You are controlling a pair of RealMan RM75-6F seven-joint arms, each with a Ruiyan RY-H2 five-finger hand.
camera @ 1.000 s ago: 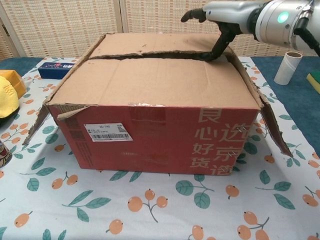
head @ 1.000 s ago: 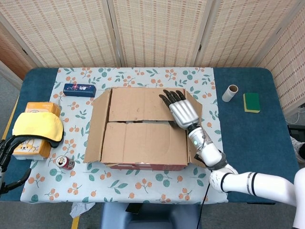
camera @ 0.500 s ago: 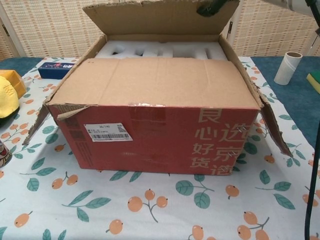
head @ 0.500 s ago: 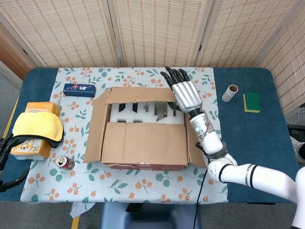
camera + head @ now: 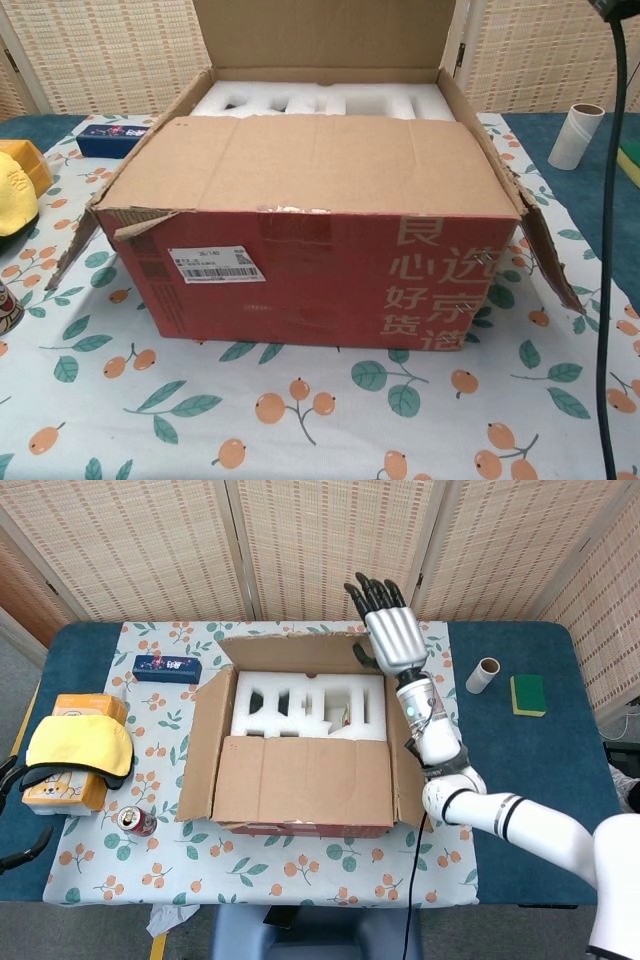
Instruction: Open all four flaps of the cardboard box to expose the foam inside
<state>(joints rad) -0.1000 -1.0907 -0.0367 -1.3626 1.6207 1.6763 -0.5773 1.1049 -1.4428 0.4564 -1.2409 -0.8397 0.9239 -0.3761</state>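
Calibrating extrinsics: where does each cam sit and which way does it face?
Head view: high above the near table edge, looking steeply down on the cardboard box, white foam and raised rear flap; the right arm and right robot hand show, and part of the left robot hand at the left edge.
Chest view: above the box top, looking down at a slant, facing the box's red front; only a dark cable shows, no hand.
Shared: box, foam, rear flap, paper tube, yellow cloth.
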